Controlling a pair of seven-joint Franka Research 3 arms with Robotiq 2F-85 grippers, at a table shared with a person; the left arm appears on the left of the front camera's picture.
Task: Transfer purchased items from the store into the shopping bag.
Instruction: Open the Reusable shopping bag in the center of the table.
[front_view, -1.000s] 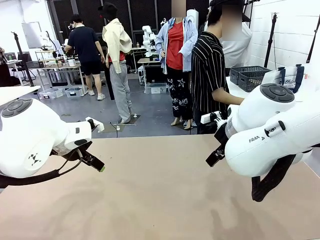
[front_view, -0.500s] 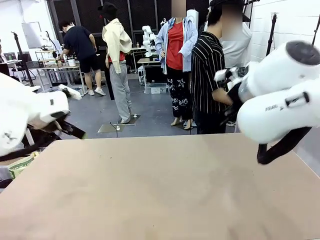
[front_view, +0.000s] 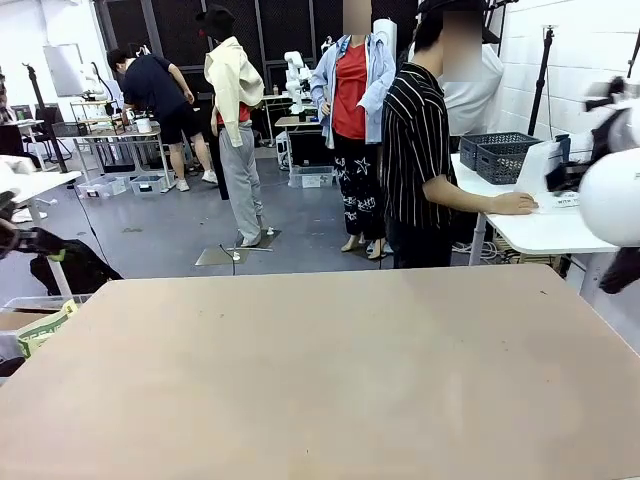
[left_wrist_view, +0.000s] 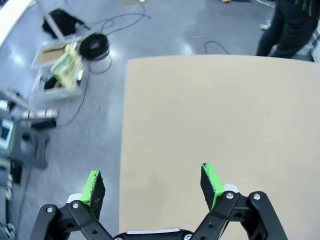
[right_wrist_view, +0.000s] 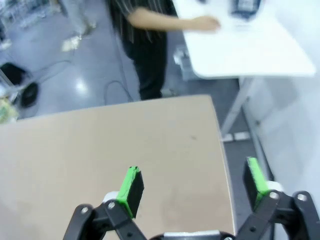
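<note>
Nothing gripped, left or right.
The left gripper (left_wrist_view: 152, 186), jaws spread on nothing, hangs over the nine o'clock edge of the beige table (left_wrist_view: 215, 110); at two o'clock a person's hand (front_view: 515, 204) lies flat on a white side table (front_view: 545, 232); at the hand's twelve o'clock, the dark grey lattice basket (front_view: 497, 157), contents unclear; at its three o'clock, the whitish bag (front_view: 547, 166) with a dark strap; the right gripper (right_wrist_view: 194, 184) likewise spread, unladen.

Past the tan table (front_view: 320, 370), a striped-shirted person (front_view: 415, 150) faces a white desk (front_view: 540, 232).
</note>
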